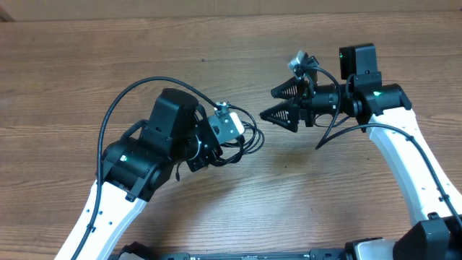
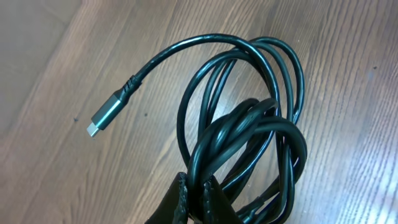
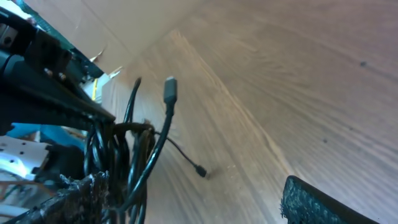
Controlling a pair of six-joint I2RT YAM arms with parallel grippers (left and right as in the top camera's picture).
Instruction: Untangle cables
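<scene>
Black padded fingers of the left tool [image 2: 198, 196] are clenched on the cables [image 2: 245, 121], pinching a few strands at one end of the bundle. From that grip the cords spread in several overlapping loops that cross and knot in the middle. One free end arcs off to the side and finishes in a slim grey plug [image 2: 104, 117] with bare wood all round it. The loops hang in the air, clear of the wood.

The right tool [image 1: 267, 102] is released. Its two dark triangular fingers are spread wide and point at the bundle from the right, near it but apart from it. In its wrist view the cords stand just past one finger, with another plug tip sticking upward, while the other finger [image 3: 317, 202] has only wood in front of it.

The desk [image 1: 108, 58] is brown wood-grain laminate, matte, with a few small dark specks. The bundle hangs near the middle, a little towards the near edge. The near edge and both near corners are taken up by the two arms and their thick black wires. Towards the far edge and the far left corner the wood is broad and bare. Beyond the desk the right wrist view shows only blurred clutter.
</scene>
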